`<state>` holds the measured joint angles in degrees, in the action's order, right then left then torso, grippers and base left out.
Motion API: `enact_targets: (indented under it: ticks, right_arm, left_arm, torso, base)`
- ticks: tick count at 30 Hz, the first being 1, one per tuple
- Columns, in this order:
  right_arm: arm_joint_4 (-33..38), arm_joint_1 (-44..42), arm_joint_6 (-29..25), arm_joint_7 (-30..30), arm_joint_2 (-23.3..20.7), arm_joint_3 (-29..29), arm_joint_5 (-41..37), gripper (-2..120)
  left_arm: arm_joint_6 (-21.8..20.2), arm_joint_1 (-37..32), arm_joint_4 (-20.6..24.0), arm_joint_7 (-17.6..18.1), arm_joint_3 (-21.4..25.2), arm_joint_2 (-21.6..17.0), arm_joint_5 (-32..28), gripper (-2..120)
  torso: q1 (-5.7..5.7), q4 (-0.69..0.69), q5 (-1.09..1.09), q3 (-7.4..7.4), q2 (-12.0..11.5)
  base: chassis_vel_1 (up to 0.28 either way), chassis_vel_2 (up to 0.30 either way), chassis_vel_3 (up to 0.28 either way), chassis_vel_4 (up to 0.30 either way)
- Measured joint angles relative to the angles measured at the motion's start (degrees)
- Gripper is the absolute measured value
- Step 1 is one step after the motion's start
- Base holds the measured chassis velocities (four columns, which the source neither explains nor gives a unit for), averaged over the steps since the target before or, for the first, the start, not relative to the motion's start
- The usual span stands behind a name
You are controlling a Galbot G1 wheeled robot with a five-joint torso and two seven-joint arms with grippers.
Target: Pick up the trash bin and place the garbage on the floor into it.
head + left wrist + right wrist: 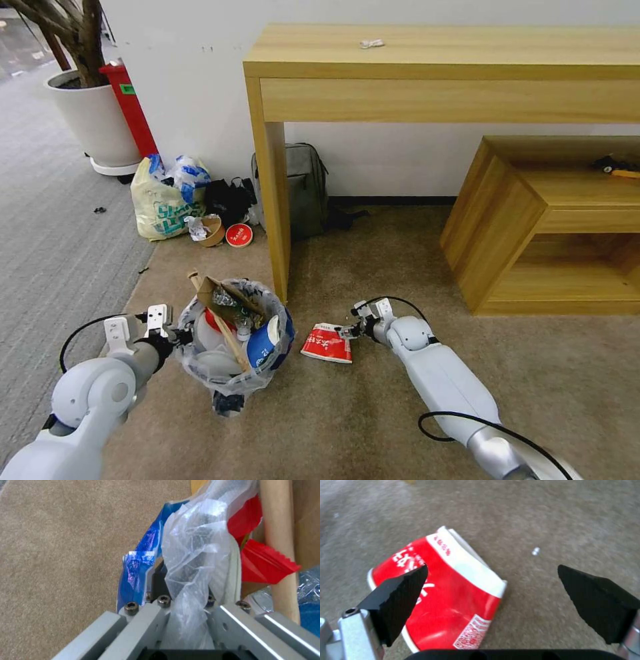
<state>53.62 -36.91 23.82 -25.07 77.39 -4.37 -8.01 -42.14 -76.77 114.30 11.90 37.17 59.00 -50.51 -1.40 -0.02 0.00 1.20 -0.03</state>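
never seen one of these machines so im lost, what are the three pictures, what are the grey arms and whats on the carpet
It is a two-armed robot tidying litter. The wide picture comes from a camera on its head, looking down at its own grey arms. The other two come from cameras on each wrist.

The left claw is shut on the rim and plastic liner of the trash bin, which already holds cups, cardboard and a wooden stick. The left wrist picture shows that liner pinched close up.

The right claw is open, hovering just over a flattened red-and-white paper cup lying on the beige carpet. It has not gripped the cup yet.
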Motion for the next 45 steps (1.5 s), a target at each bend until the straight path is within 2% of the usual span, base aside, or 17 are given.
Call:
enact_targets:
  ticks: [7,19,23,25,27,29,34,36,37,39,40,42,45]
  right_arm:
    - [-3.01,1.39,-2.08,-5.34,0.52,0.55,3.16,100]
    - [-8.92,3.11,-5.45,-7.11,2.07,0.95,9.13,100]
    - [-10.30,3.47,-6.15,-7.17,2.61,0.99,9.31,91]
    - [-11.76,3.87,-6.82,-6.98,3.16,0.99,9.28,76]
    - [-12.02,3.93,-6.91,-6.89,3.27,0.98,9.25,76]
    - [-13.23,4.32,-7.11,-5.90,3.77,0.85,9.04,63]
    - [-13.31,4.45,-6.96,-4.98,3.97,0.55,9.03,54]
    - [-13.16,4.59,-6.74,-4.31,3.97,0.45,8.72,62]
    - [-13.16,4.59,-6.74,-4.31,3.97,0.45,8.72,62]
    - [-13.55,5.07,-6.68,-4.03,4.13,0.40,8.06,74]
    - [-13.55,5.07,-6.68,-4.03,4.13,0.40,8.06,74]
    - [-14.81,5.58,-6.50,-3.93,4.59,0.23,7.91,84]
    - [-15.61,5.72,-6.43,-3.92,4.81,0.06,7.85,88]
  left_arm:
    - [0.00,-0.38,0.11,-0.08,0.25,0.07,0.22,0]
    - [0.00,-0.11,-0.03,-0.17,0.00,0.11,0.30,0]
    - [0.00,0.02,-0.30,-0.21,-0.20,0.09,0.35,0]
    - [0.00,0.03,-0.33,-0.22,-0.38,0.09,0.39,0]
    - [0.00,0.03,-0.32,-0.22,-0.40,0.09,0.39,0]
    - [-0.01,0.03,-0.32,-0.22,-0.41,-0.04,0.40,0]
    - [0.00,-0.05,-0.26,-0.22,-0.40,-0.13,0.39,0]
    - [0.00,-0.20,-0.16,-0.22,-0.39,-0.06,0.43,0]
    - [0.00,-0.20,-0.16,-0.22,-0.39,-0.06,0.43,0]
    - [-0.01,-0.37,-0.05,-0.22,-0.40,0.08,0.56,0]
    - [-0.01,-0.37,-0.05,-0.22,-0.40,0.08,0.56,0]
    - [0.00,-0.43,0.05,-0.19,-0.41,0.10,0.65,0]
    - [0.00,-0.48,0.21,-0.17,-0.41,0.05,0.63,0]
  torso:
    - [0.00,0.01,0.00,0.00,0.00]
    - [0.00,0.00,0.00,0.00,0.00]
    - [0.00,0.00,0.00,0.00,0.00]
    - [0.00,0.00,0.00,0.00,0.00]
    - [0.00,0.00,0.00,0.00,0.00]
    - [0.00,0.00,0.00,0.00,0.00]
    - [0.00,0.00,0.00,-0.01,0.00]
    - [0.01,0.00,0.00,0.00,0.00]
    - [0.01,0.00,0.00,0.00,0.00]
    - [0.01,0.00,0.00,0.00,0.00]
    - [0.01,0.00,0.00,0.00,0.00]
    - [0.01,0.01,0.00,0.00,0.00]
    - [0.01,0.02,0.00,0.00,0.00]
  base:
    - [0.000,0.000,0.000,0.000]
    - [0.000,0.000,0.000,0.000]
    - [0.000,0.000,0.000,0.000]
    - [0.000,0.000,0.000,0.000]
    - [0.000,0.000,0.000,0.000]
    - [0.000,0.000,0.000,0.000]
    - [0.000,0.000,0.000,0.000]
    - [0.000,0.000,0.000,0.000]
    - [0.000,0.000,0.000,0.000]
    - [0.000,0.000,0.000,0.000]
    - [0.000,0.000,0.000,0.000]
    - [0.000,0.000,0.000,0.000]
    - [0.000,0.000,0.000,0.000]
